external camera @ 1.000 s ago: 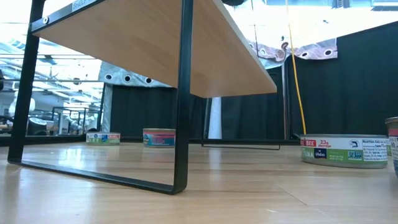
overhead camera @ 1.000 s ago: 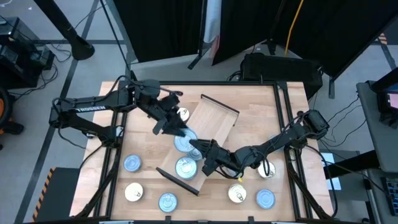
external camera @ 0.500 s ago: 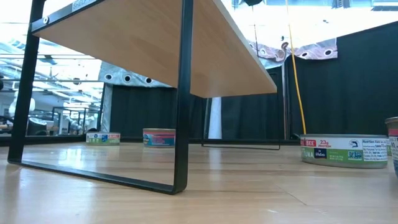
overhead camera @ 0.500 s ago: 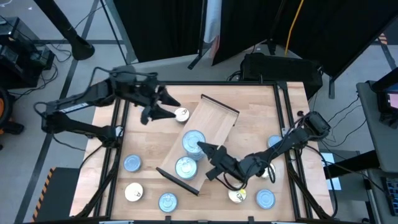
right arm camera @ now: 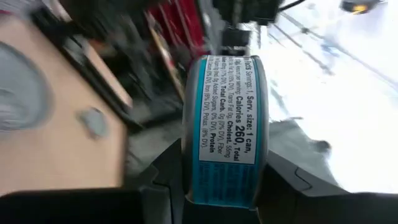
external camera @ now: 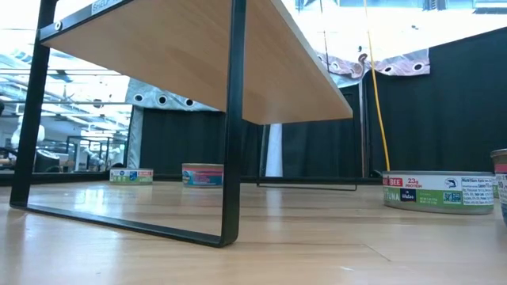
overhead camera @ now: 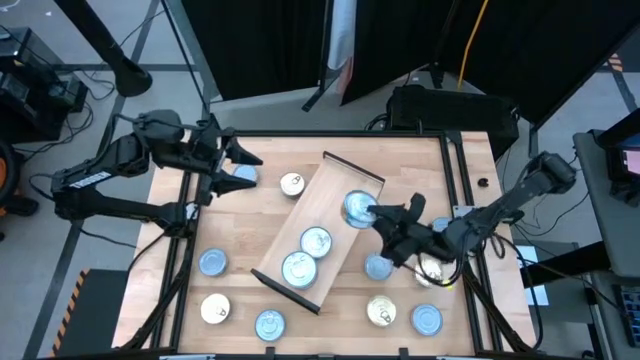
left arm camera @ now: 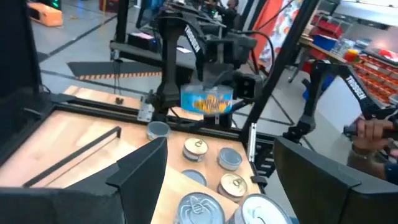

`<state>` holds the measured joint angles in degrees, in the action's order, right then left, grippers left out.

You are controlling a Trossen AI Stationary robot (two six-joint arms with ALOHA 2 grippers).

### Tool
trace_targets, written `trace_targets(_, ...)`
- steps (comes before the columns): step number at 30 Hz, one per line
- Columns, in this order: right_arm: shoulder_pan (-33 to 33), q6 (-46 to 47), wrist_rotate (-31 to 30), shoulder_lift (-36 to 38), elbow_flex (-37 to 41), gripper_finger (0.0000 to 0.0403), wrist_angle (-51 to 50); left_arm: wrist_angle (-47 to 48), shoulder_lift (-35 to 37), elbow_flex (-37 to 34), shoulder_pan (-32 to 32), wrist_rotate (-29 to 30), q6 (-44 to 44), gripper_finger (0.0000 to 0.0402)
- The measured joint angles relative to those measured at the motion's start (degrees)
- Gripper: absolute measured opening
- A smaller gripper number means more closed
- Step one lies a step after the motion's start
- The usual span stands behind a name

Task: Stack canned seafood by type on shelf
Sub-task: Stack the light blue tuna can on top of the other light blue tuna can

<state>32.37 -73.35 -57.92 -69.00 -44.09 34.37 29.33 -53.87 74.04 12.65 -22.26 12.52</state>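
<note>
Right gripper point(overhead camera: 378, 215) pinching a blue-labelled tin point(overhead camera: 357, 207) above the far end of the shelf point(overhead camera: 330, 196). Two more tins near its other end. Left gripper point(overhead camera: 243, 168) spread, empty, beyond the table's far left corner. Mid-placement, apparently; next, lowering and releasing onto matching tins.

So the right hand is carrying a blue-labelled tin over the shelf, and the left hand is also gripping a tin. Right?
Not quite. The right hand does grip a blue-labelled tin over the shelf, but the left hand is empty: the left wrist view shows its fingers spread apart with nothing between them.
</note>
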Motion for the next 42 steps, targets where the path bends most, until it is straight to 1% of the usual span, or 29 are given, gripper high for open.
trace_targets(2, -0.8, 6.8, 6.1, 3.1, 2.9, 0.0135, -3.6, -0.4, -0.1, 0.0, -0.1, 2.0, -1.0, 0.0290)
trace_targets(4, -1.5, 11.9, 11.3, 3.8, 4.2, 0.0137, -5.0, -0.3, -0.4, 0.0, 0.0, 3.3, -2.1, 0.0290)
trace_targets(6, -2.1, 14.1, 15.9, 3.1, 4.6, 0.0137, -6.6, -0.7, -0.9, -0.4, -0.1, 4.1, -2.5, 0.0290)
trace_targets(8, -2.6, 13.7, 18.3, 1.3, 4.6, 0.0138, -6.8, -1.2, -1.5, -1.1, -0.1, 4.6, -2.5, 0.0290)
trace_targets(14, -5.6, 6.5, 18.2, -5.5, 4.1, 0.0139, -5.2, -3.4, -3.0, -2.7, -0.1, 4.6, -2.5, 0.0290)
trace_targets(19, -7.3, 1.6, 19.3, -10.9, -0.3, 0.0139, -5.5, -3.4, -3.9, -2.8, -0.1, 4.7, -2.8, 0.0290)
trace_targets(21, -7.6, 0.4, 19.2, -12.4, -2.4, 0.0139, -7.9, -3.5, -4.1, -2.8, -0.1, 4.7, -2.9, 0.0290)
trace_targets(25, -8.1, 1.1, 19.2, -15.4, -5.6, 0.0139, -14.3, -3.3, -4.2, -2.8, -0.1, 4.7, -2.9, 0.0290)
trace_targets(27, -8.1, 1.1, 18.9, -16.9, -6.2, 0.0139, -14.8, -3.3, -4.2, -2.8, -0.1, 4.7, -2.9, 0.0290)
trace_targets(35, -8.2, 1.1, 18.9, -18.8, -6.8, 0.0141, -14.4, -3.3, -4.2, -2.8, -0.1, 4.7, -4.0, 0.0290)
trace_targets(38, -8.4, 1.0, 19.1, -18.8, -6.8, 0.0151, -14.3, -3.3, -4.2, -2.8, -0.1, 4.7, -4.0, 0.0290)
trace_targets(42, -9.0, 1.8, 19.6, -18.8, -6.8, 0.0174, -14.1, -3.3, -4.2, -2.8, -0.1, 4.7, -4.0, 0.0290)
